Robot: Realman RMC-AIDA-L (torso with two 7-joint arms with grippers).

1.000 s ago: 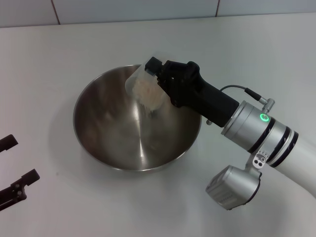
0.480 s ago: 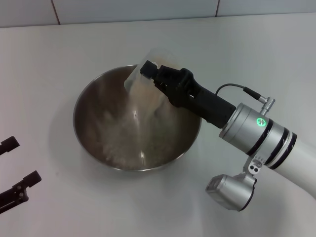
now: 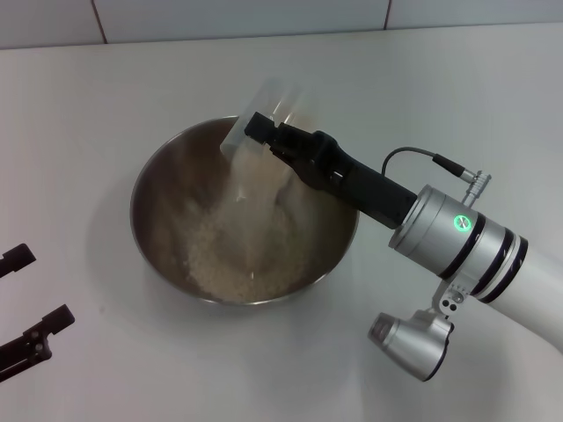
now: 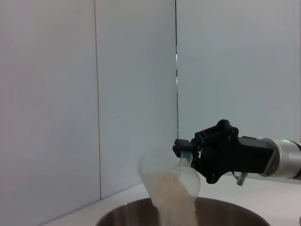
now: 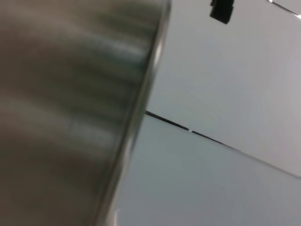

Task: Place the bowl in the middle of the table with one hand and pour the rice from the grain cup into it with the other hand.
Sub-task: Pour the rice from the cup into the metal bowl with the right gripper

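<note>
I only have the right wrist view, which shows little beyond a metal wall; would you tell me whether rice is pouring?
Observer: Yes, the right gripper tilts the small clear plastic grain cup and off-white rice streams out.
Operator: Where does it land?
Observer: Inside the large stainless-steel bowl, heaping on its floor.
Operator: And the left gripper?
Observer: The left gripper is open at the robot's near left, apart from the bowl.

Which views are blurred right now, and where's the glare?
Head view: the grain cup and falling rice are motion-smeared; soft sheen on the bowl wall. Right wrist view: the bowl fills the left of the frame, streaky and unfocused. Left wrist view: the right tool is sharp, the rice blurred.
</note>
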